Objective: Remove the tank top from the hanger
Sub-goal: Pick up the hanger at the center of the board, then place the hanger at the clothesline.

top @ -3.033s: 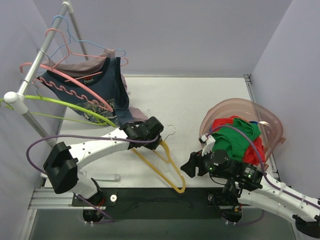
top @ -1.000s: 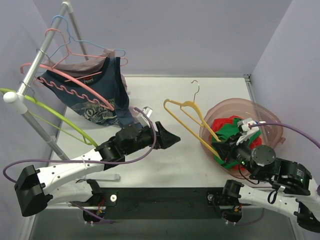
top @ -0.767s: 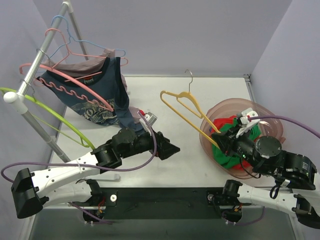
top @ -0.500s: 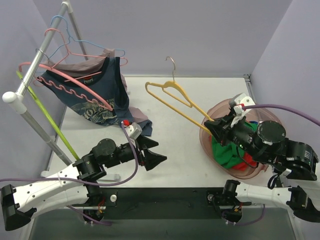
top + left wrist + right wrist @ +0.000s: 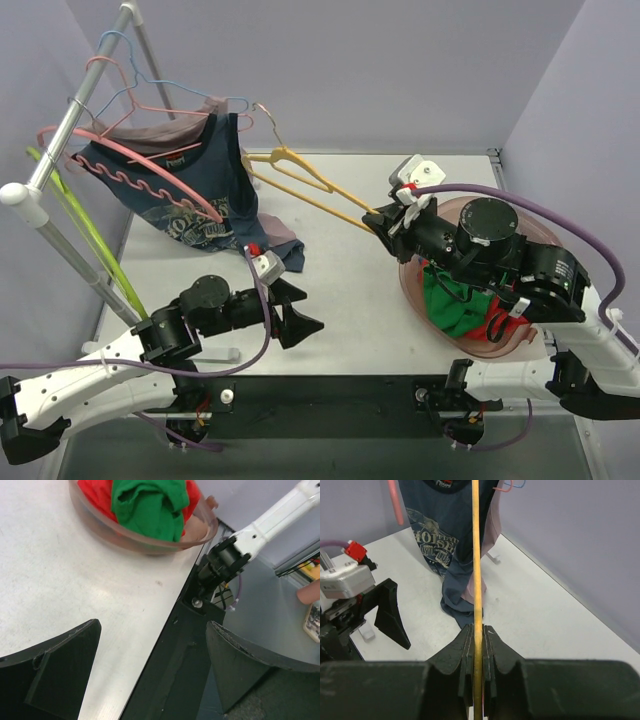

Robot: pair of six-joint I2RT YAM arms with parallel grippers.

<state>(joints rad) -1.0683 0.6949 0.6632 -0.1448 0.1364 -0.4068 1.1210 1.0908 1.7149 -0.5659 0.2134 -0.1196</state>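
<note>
The right end effector (image 5: pixel 385 222) is clenched on the lower end of the bare yellow plastic hanger (image 5: pixel 292 158). In the last few seconds it has mainly lifted the hanger, near the translucent pink plastic basin (image 5: pixel 404 272) and high above the white worktop (image 5: pixel 350 290). Its metal hook now hangs near the silver clothes rail (image 5: pixel 75 120), just beside the navy printed tank top (image 5: pixel 190 190) still draped on a pink hanger there.

The left end effector (image 5: pixel 300 310) has meanwhile drawn back toward its base and risen well above the worktop. Its fingers are spread wide and hold nothing (its wrist view shows only bare worktop and the basin between them).

The yellow hanger carries no cloth at all, so the removal itself looks done. The garment it bore is most likely the crumpled green top (image 5: pixel 445 305) lying with a red one (image 5: pixel 490 325) in the basin, though which of the two came off it cannot be told. What remains seems to be parking the empty hanger on the rail.
</note>
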